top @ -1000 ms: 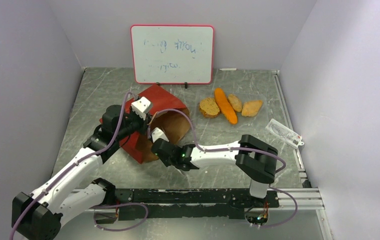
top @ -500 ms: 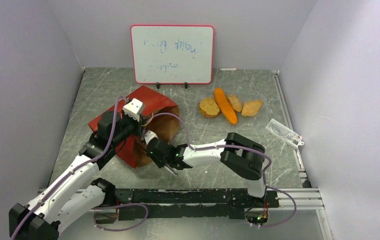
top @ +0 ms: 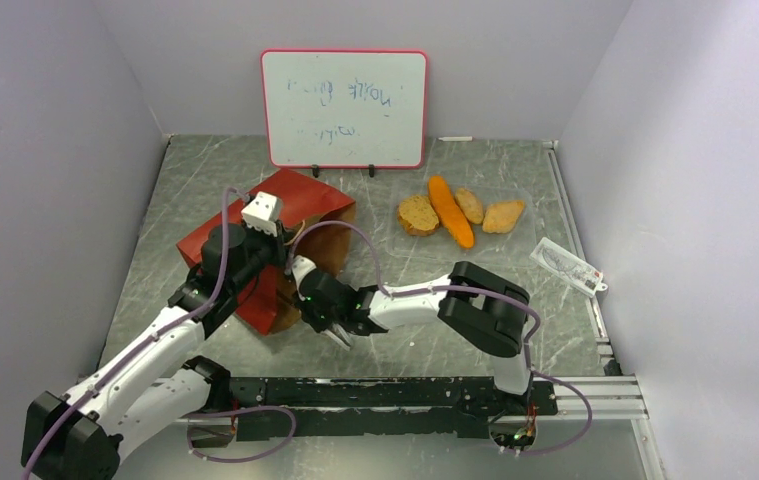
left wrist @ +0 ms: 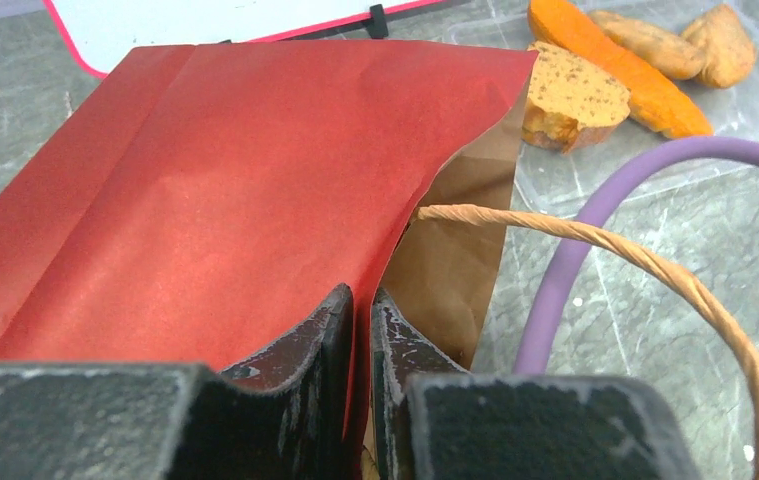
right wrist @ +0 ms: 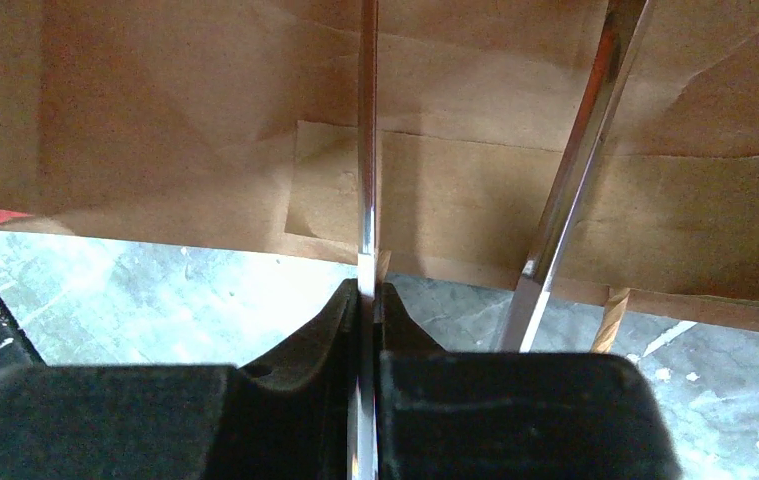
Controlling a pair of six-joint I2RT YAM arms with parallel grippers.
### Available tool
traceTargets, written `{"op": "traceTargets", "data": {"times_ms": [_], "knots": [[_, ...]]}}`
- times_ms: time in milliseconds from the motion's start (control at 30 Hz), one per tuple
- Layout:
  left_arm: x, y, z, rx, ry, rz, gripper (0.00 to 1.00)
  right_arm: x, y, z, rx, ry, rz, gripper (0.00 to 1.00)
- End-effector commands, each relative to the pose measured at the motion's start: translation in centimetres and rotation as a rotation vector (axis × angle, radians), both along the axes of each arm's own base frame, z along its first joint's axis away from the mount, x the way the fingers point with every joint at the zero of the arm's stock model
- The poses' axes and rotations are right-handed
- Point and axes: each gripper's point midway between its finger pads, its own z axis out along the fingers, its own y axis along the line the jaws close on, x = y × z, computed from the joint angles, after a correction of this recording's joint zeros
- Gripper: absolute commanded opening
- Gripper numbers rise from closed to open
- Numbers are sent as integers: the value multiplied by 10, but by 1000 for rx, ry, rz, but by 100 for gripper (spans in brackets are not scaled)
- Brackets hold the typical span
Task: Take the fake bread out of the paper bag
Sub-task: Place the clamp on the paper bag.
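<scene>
The left end effector (left wrist: 360, 300) pinches the mouth rim of the paper bag (left wrist: 205, 170), likely light and crease-prone; right end effector (right wrist: 367, 292) clenched.

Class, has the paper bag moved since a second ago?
Yes. The paper bag has slid left, away from the fake bread, which lies unmoved below the fixed whiteboard.

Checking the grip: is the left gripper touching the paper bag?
Touching. The left wrist view shows the left gripper shut on the red edge of the paper bag.
</scene>
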Motion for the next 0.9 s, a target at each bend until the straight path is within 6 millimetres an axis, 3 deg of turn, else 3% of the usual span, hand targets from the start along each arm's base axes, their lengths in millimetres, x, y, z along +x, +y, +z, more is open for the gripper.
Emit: {"op": "traceTargets", "data": {"times_ms": [0, 200, 233, 467, 600, 867], "knots": [[13, -5, 16, -118, -39, 54, 9, -4, -30, -33, -88, 71, -36, 0], [27, -4, 6, -144, 19, 129, 12, 14, -36, -33, -61, 106, -118, 0], [29, -4, 6, -145, 24, 136, 12, 12, -45, -41, -78, 124, -132, 0], [35, -5, 12, -164, -12, 145, 17, 19, -50, -52, -78, 180, -190, 0], [40, -3, 11, -160, -9, 170, 7, 21, -53, -53, -94, 169, -199, 0], [47, 8, 14, -175, -26, 249, 7, 47, -50, -43, -115, 108, -250, 0]]}}
